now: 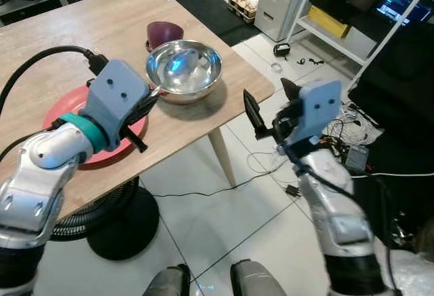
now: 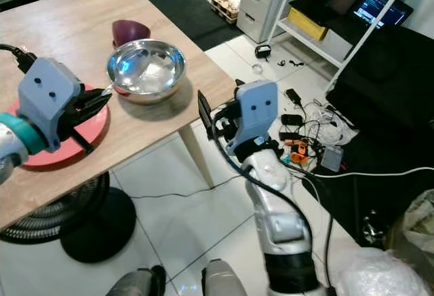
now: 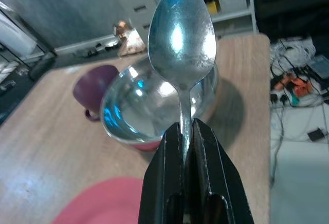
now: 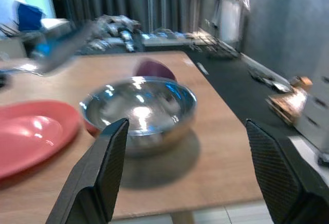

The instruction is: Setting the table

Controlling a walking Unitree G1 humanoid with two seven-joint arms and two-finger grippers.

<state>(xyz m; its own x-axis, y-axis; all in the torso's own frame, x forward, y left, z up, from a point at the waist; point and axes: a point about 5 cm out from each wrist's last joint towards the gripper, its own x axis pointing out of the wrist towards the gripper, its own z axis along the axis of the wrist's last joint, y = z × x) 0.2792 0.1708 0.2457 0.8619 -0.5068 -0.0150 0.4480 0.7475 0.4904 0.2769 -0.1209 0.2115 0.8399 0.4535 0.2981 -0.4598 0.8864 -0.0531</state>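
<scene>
Indoors, a wooden table (image 1: 122,17) stands on white tile; left pincer (image 3: 187,131) clamps a spoon (image 3: 181,39), right pincer (image 4: 187,178) gapes.

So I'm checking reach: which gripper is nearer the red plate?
Left. The left gripper, shut on a spoon, is above the red plate; the right gripper is open, off the table's corner.
</scene>
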